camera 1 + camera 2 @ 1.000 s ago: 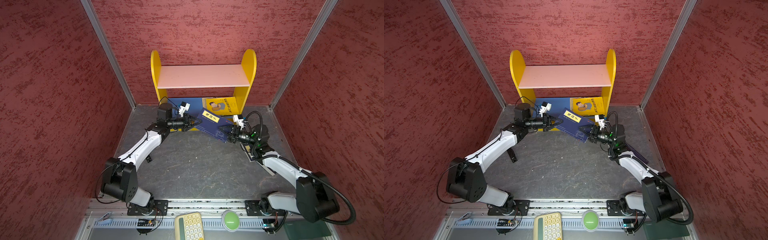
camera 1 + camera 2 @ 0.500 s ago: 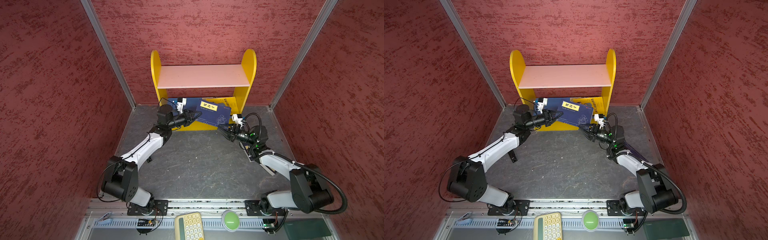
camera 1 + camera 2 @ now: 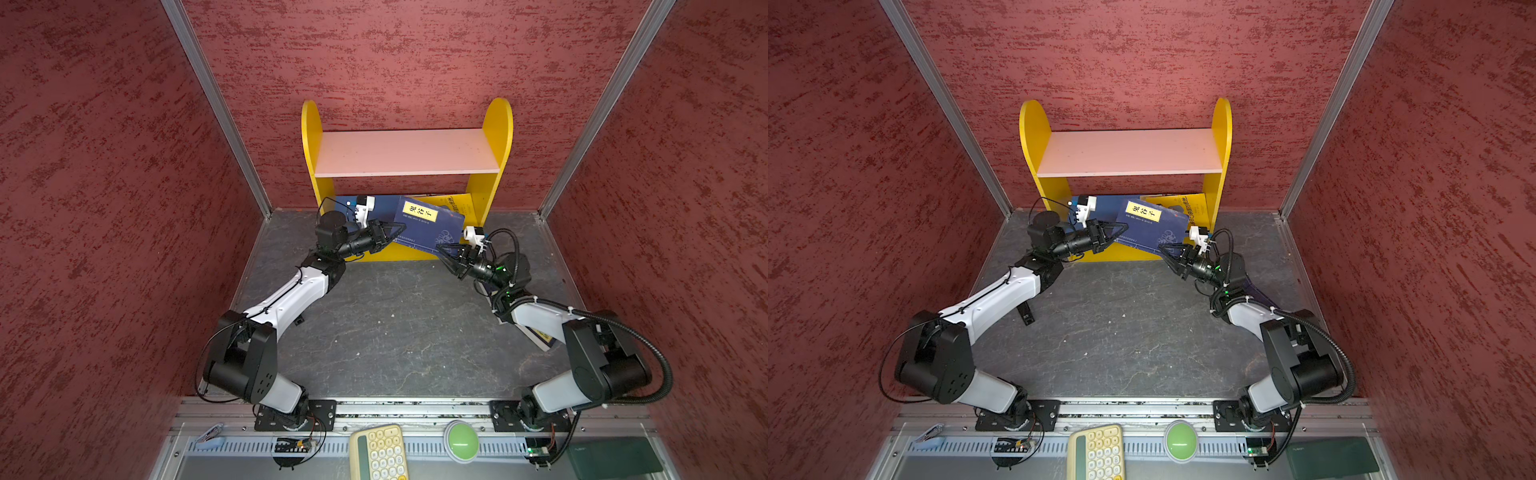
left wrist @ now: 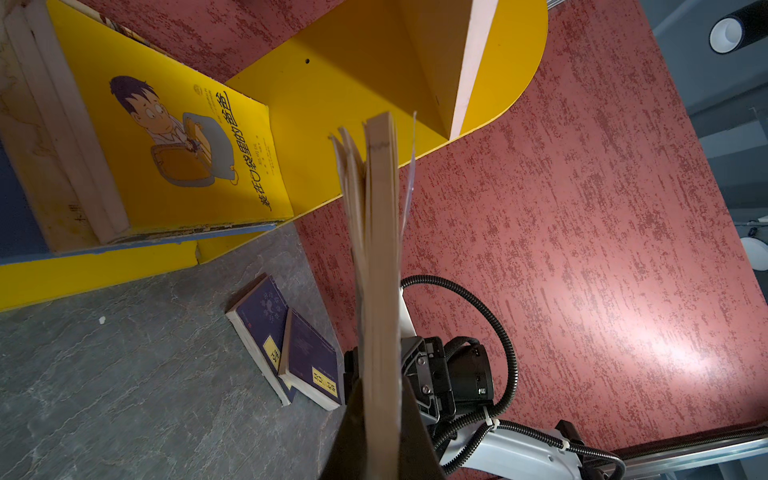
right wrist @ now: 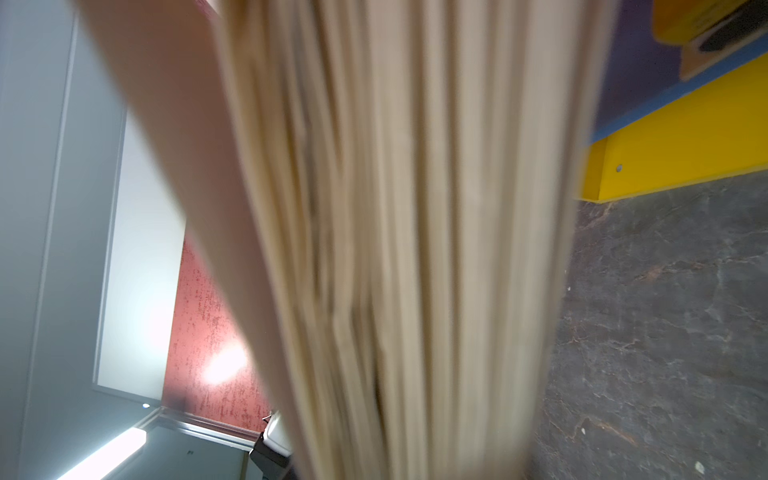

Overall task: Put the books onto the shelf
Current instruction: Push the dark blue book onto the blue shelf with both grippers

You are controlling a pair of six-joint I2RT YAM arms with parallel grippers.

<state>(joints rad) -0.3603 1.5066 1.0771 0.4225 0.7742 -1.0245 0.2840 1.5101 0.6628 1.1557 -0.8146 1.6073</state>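
The left pincer (image 3: 388, 233) is clamped on one lower corner of a navy book (image 3: 430, 226). The book hangs tilted in front of the shelf (image 3: 496, 124), with its top edge reaching into the lower tier. The right pincer (image 3: 445, 250) straddles the book's opposite lower corner, but I cannot tell whether it grips. Behind the held book, a yellow book (image 4: 174, 137) lies on the blue lower board (image 3: 1108, 204). Two navy paperbacks (image 4: 307, 357) lie overlapping on the desk (image 3: 395, 332) beside the right arm.
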